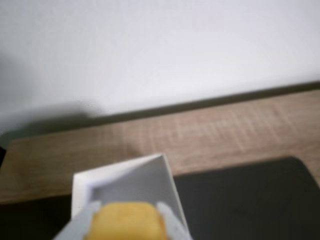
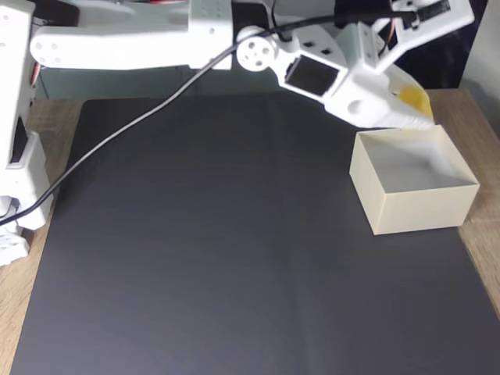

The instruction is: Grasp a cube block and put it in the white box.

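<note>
The arm is stretched right across the bench, and its jaws (image 2: 412,105) are clenched on the cube block (image 2: 412,98), a small yellow lump pinched between the two white fingers. In the fixed view the block hangs in the air at the far rim of the white box (image 2: 412,205), just above the back wall and not yet down inside. The box itself sits at the right-hand edge of the black mat (image 2: 203,250), towards the bench's far right corner, with bare wood (image 2: 478,117) showing beyond it.

From the wrist view the cube block (image 1: 126,221) shows at the bottom edge, gripped on both sides, with the pale inside of the white box (image 1: 131,181) opening just ahead of it and the wooden strip and the wall (image 1: 160,50) further on.

So the carrying step looks nearly done: the block is lifted and brought to the box, and what remains is the drop. To my eye the block is over the far wall rather than the middle, so the next move would want the arm drawn a touch nearer, until the block hangs squarely over the open floor, and only then the fingers parted. Released where it is now, it might clip the thin rim and tumble onto the wood behind.
</note>
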